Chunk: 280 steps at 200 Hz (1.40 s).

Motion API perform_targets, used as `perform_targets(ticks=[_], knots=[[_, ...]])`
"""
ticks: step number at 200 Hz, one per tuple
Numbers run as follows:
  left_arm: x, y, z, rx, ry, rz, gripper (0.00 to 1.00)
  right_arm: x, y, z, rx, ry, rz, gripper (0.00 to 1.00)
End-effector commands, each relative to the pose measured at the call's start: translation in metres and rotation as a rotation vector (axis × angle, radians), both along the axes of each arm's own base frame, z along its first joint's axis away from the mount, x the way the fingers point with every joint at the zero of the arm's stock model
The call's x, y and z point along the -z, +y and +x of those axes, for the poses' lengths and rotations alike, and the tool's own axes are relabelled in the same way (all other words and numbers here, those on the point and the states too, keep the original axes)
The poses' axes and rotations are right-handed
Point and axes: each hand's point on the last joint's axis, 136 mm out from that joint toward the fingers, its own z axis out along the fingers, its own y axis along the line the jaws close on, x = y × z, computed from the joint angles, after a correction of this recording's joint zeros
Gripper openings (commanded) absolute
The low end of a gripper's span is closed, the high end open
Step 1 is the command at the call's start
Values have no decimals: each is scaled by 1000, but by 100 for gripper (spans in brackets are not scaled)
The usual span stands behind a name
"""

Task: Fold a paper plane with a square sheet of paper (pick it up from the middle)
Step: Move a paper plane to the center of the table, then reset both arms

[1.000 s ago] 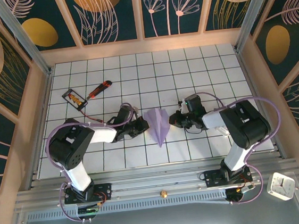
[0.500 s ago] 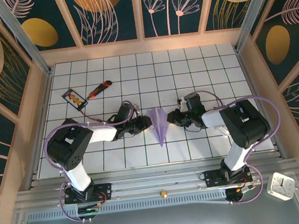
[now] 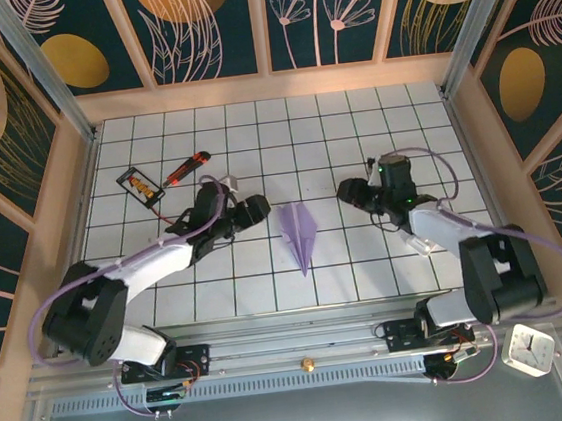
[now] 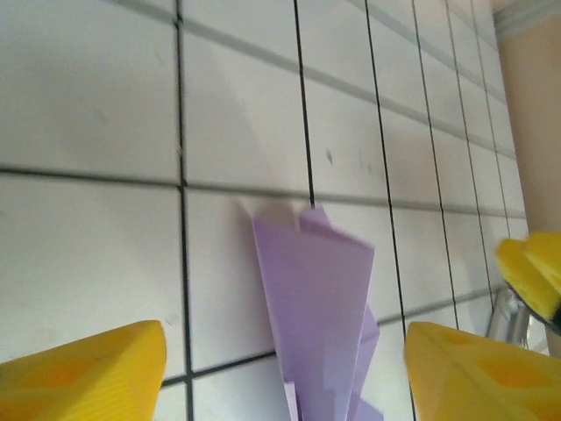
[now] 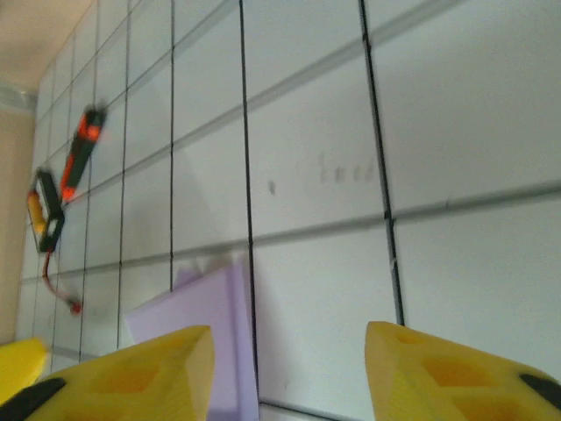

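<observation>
A: status on the plane?

B: paper plane (image 3: 299, 234) is down on the table (image 3: 434, 134), approx mid, a bit nearer the near edge. Nose twd near edge, wide tail twd far edge, crease down its centre line.

A: grippers?

B: left gripper (image 3: 261, 211) sits just left of the tail end, not touching. Its wrist cam has the yellow fingers (image 4: 83, 373) well apart, nothing clamped, plane lying on the tiles ahead btw them. Right gripper (image 3: 347, 193) is on the opposite side, a bit further off, also clear of the paper. Its fingers (image 5: 447, 373) are spread too, nothing in them. A tail corner of the plane sits low-left in that cam.

A: anything in the way?

B: bare tile btw each gripper and the paper. Clutter is all twd the far-left corner:
- red-orange utility knife (image 3: 186, 167)
- black-framed card (image 3: 141, 184) just beside it, on the left-edge side
- thin red wire (image 3: 166, 216) running from the card twd the left arm's wrist. Can't tell if it touches the arm.

A: else?

B: small white clock (image 3: 528, 348) off the table, past the near-right corner, on the frame. Both arms reach in low over the tiles from the near edge, one each side of the plane.
</observation>
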Motion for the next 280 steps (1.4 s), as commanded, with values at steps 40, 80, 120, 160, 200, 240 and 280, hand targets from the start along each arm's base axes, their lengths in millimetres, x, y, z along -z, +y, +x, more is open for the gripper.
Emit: perform_targets(ticks=[40,80,120,160,200,240,280], knots=[[-90,139,26,-444,-437,477,99,-61,-141,21,548,-255,-585,99],[-101,228,2,-785,-634,721,99,-35,-202,11,761,-291,-774,99],[-57,263,17,-769,-601,723,99,-2,-187,21,623,-394,-804,99],[-20,262,45,-655,-574,698,99,-31,-174,16,567,-638,-686,99],[-21,265,57,-596,-613,747,99,-27,-166,9,513,-731,-624,99],[-17,267,53,-566,-671,660,99,-21,-163,5,485,-747,-609,99],[-13,261,46,-530,-715,642,99,-14,-174,18,508,-686,-591,99]])
